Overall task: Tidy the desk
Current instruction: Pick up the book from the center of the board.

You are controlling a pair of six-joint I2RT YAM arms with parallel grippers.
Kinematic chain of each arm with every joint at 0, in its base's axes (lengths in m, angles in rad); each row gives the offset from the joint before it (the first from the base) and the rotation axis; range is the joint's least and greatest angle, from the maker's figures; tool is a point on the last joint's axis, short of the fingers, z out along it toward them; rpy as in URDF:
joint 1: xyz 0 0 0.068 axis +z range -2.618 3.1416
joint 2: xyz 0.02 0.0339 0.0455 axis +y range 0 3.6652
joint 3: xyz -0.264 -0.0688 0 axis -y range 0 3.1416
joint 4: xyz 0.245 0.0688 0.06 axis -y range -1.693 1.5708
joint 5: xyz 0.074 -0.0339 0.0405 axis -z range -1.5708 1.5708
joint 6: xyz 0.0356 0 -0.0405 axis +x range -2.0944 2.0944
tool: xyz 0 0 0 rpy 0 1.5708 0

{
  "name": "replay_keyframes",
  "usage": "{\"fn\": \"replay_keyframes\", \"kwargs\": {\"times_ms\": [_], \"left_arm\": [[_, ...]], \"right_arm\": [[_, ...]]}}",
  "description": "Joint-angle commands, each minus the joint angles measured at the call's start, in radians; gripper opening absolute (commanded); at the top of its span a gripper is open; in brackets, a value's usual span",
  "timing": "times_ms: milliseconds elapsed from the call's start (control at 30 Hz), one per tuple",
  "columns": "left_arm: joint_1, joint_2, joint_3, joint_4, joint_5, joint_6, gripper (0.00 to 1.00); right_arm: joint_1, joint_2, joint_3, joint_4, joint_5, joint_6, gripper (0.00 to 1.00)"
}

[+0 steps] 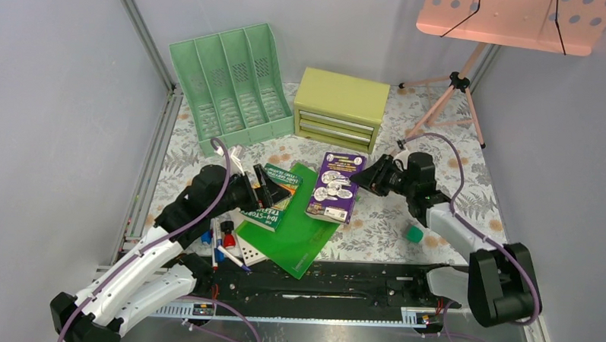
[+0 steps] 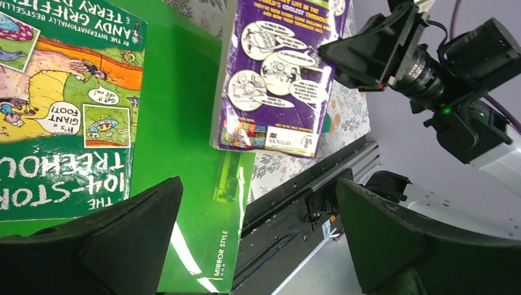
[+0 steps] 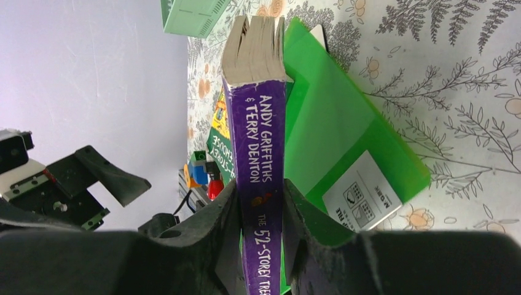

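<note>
The fern-and-flower-printed table [image 1: 382, 223] spreads beneath both arms. At its centre the right jaws are closed part-way on the spine of a purple paperback book [image 3: 264, 147], which seems lifted over a bright green plastic folder [image 1: 301, 235]. At the book's 9 o'clock the left jaws gape wide, empty, above a green paperback book [image 1: 274, 202].
</note>
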Motion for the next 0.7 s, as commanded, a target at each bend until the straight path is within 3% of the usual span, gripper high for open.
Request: {"fn": "replay_keyframes", "kwargs": {"times_ms": [0, 100, 267, 400, 567, 667], "left_arm": [[-0.002, 0.000, 0.047, 0.004, -0.020, 0.016, 0.99], [-0.003, 0.017, 0.057, -0.032, -0.021, 0.040, 0.99], [-0.005, 0.057, 0.082, -0.087, 0.009, 0.096, 0.99], [-0.005, 0.113, 0.070, -0.059, 0.096, 0.101, 0.98], [-0.014, 0.144, -0.001, 0.102, 0.231, 0.049, 0.97], [-0.028, 0.142, -0.058, 0.240, 0.284, -0.002, 0.97]], "right_arm": [[0.004, -0.121, 0.056, -0.119, -0.041, -0.064, 0.00], [0.004, -0.188, 0.022, -0.099, -0.116, -0.069, 0.00], [0.006, -0.331, -0.028, -0.221, -0.166, -0.106, 0.00], [0.006, -0.463, -0.077, -0.243, -0.211, -0.089, 0.00], [0.006, -0.582, -0.135, -0.260, -0.263, -0.037, 0.00], [0.006, -0.628, -0.216, -0.173, -0.298, 0.064, 0.00]]}}
